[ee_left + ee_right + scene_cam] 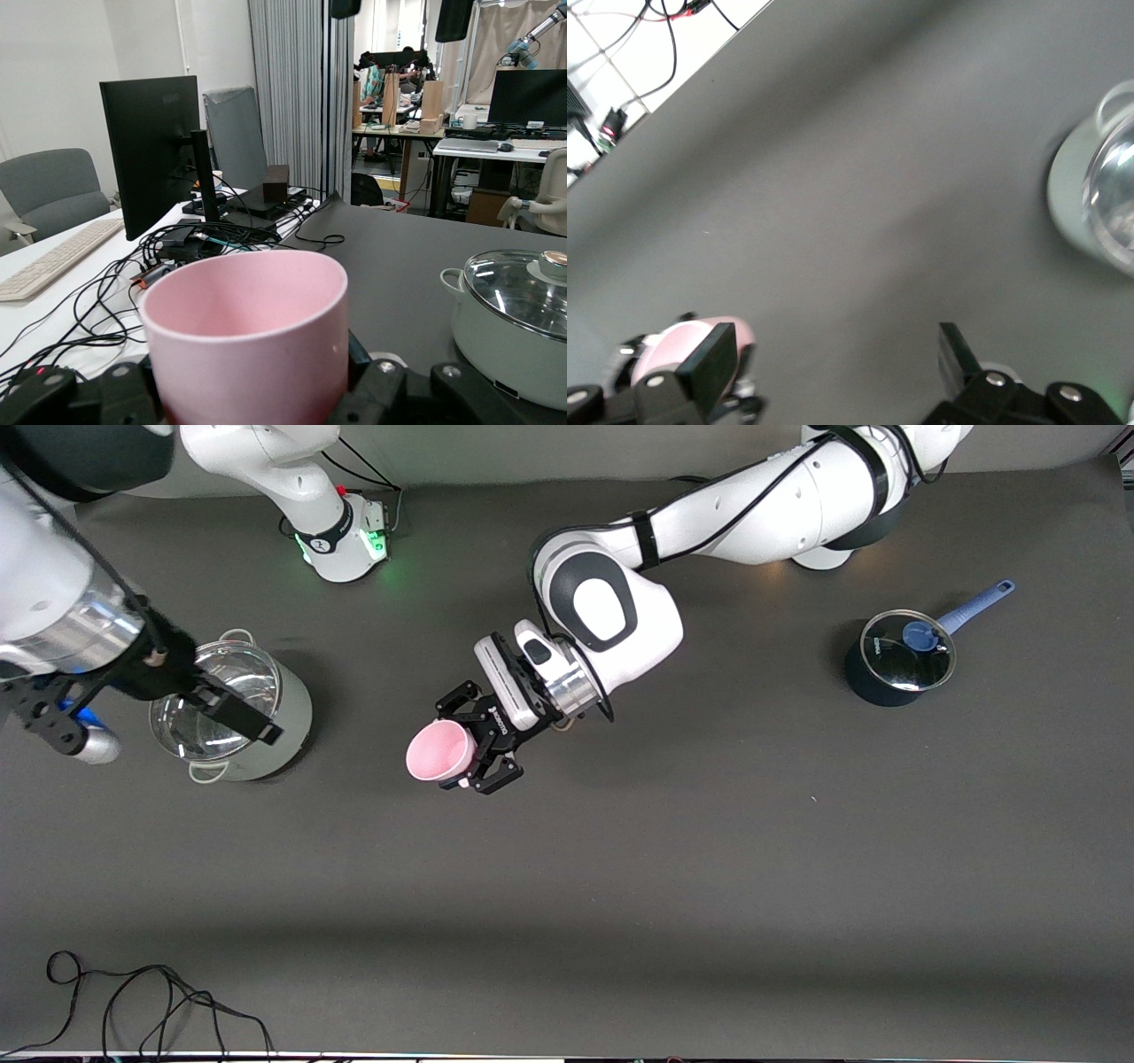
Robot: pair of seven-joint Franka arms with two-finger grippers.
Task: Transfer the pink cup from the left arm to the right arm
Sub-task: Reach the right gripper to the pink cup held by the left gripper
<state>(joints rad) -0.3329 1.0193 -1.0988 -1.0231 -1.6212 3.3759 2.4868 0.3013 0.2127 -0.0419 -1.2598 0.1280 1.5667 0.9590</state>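
My left gripper (474, 744) is shut on the pink cup (438, 751) and holds it over the middle of the table, upright, so that its mouth faces up. In the left wrist view the cup (248, 345) fills the space between the black claw fingers (461, 390). My right gripper (164, 731) is open and empty, up over the pale-green pot (292, 717). In the right wrist view its blocky fingers (709, 363) stand wide apart, and the cup (691, 341) shows partly hidden by one of them, some way off.
The pale-green pot with a glass lid stands toward the right arm's end; it also shows in the left wrist view (514, 328) and the right wrist view (1099, 195). A dark blue saucepan (899, 657) with a lid stands toward the left arm's end. A black cable (133, 1001) lies at the front edge.
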